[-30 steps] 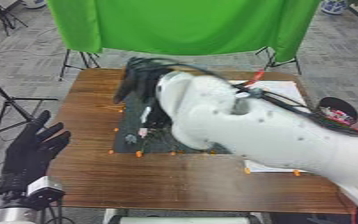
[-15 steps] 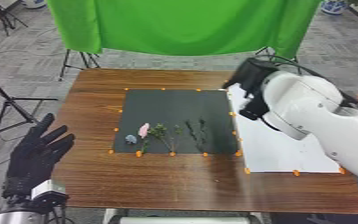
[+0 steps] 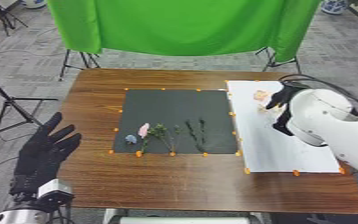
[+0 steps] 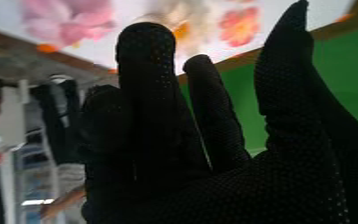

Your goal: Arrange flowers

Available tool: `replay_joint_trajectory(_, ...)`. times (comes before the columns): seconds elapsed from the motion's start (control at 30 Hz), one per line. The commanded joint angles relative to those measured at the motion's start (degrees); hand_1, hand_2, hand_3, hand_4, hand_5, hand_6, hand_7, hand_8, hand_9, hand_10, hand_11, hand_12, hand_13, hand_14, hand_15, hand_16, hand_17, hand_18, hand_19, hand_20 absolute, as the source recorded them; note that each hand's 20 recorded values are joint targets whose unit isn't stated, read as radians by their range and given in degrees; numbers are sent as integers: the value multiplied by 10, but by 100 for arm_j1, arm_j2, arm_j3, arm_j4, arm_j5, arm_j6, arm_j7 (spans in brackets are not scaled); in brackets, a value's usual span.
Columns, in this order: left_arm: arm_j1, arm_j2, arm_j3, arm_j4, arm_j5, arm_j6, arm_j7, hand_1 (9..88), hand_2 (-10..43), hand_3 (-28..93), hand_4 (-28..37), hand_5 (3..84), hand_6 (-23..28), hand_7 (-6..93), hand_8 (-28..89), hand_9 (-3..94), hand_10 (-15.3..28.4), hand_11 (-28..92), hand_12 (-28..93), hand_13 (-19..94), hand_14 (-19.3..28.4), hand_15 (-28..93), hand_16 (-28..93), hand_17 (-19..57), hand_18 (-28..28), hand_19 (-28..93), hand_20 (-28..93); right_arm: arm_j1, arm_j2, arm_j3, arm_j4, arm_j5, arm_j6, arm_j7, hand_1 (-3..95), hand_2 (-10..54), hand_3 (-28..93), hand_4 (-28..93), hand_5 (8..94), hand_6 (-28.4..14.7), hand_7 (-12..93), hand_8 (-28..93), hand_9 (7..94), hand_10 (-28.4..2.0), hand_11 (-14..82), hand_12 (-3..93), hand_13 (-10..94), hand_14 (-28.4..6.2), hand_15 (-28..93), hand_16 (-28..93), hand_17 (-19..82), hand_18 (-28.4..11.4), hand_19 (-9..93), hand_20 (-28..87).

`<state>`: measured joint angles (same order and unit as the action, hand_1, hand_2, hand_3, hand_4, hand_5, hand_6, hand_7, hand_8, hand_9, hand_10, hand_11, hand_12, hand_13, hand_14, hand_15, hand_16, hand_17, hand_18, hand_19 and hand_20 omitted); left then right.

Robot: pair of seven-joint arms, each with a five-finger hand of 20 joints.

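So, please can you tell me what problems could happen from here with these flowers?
The right robot hand is close to the pink blossom and orange blossom on the white sheet; its straight fingers might brush them out of place. On the dark sheet, the pink flower lies beside the green sprigs, so picking up one could drag the other.

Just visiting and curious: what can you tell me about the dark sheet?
The dark sheet looks like grey paper or board, wider than it is deep, lying flat on the brown table beside the white sheet. Orange bits dot its edges. Toward its near edge lie a pink flower, a bluish flower, green sprigs and dark sprigs.
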<state>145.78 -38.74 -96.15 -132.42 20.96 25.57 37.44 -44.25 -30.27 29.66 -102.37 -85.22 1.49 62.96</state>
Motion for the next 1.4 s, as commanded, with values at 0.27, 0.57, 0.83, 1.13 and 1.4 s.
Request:
replay_joint_trajectory(0.27,-114,-158,12,49,150,-66,-117,286,65,625,-211,336,80,79,-72,303,191,255,115,211,274,557,-118,-75,284,528,-3,131,-16,9,693,179,-332,535,381,-52,761,-244,494,-78,125,-91,577,-230,120,132,716,-120,638,91,516,-145,932,206)
replay_joint_trajectory(0.57,-147,-168,33,71,134,-100,-127,288,67,622,-209,336,81,79,-72,303,190,257,115,211,274,559,-119,-75,284,529,-3,138,-87,-54,890,335,-501,605,384,-55,755,-244,493,-82,113,-86,587,-233,119,129,730,-120,644,87,529,-147,932,221)
replay_joint_trajectory(0.83,-127,26,81,78,-49,-43,79,289,67,623,-208,336,81,79,-71,304,190,257,115,211,274,559,-119,-76,284,528,-3,170,-250,-161,1072,379,-700,705,391,-60,754,-245,497,-79,117,-86,593,-238,119,128,738,-119,644,89,533,-151,932,234)
replay_joint_trajectory(1.13,-141,111,121,78,-128,-16,174,289,67,623,-208,336,80,78,-71,304,190,257,115,211,275,558,-119,-75,284,528,-3,187,-410,-178,1244,433,-840,811,405,-62,752,-243,510,-76,117,-86,604,-235,119,127,746,-119,644,90,539,-154,932,240)
replay_joint_trajectory(1.4,-168,-26,69,73,-12,-89,62,290,68,623,-208,336,81,79,-71,303,191,257,114,211,274,559,-119,-75,284,529,-4,451,-416,-815,1370,39,-621,856,487,-91,754,-256,541,-70,136,-90,641,-201,134,127,783,-98,623,94,560,-146,932,241)
